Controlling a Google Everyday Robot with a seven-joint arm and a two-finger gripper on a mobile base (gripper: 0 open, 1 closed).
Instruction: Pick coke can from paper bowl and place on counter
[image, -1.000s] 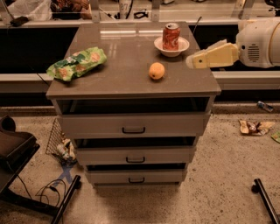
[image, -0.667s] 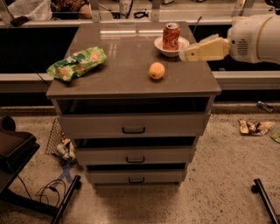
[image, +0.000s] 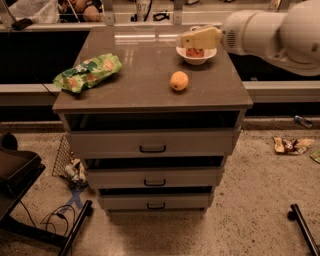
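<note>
The coke can (image: 195, 52) stands in the white paper bowl (image: 196, 58) at the back right of the grey-brown counter (image: 150, 87). Only the can's lower red part and top rim show; its middle is hidden behind my gripper (image: 199, 39). The gripper, with pale yellow fingers, reaches in from the right on a big white arm (image: 272, 35) and sits right over the can's middle.
A round orange fruit (image: 179, 80) lies in front of the bowl. A green snack bag (image: 88, 72) lies at the counter's left. Three black-handled drawers (image: 152, 148) are below. Litter lies on the floor at right (image: 291, 145) and left (image: 75, 172).
The arm has swung left and toward the back, from beside the bowl to over it. The gripper now covers the can's middle. Can, bowl, orange and bag have not moved.
</note>
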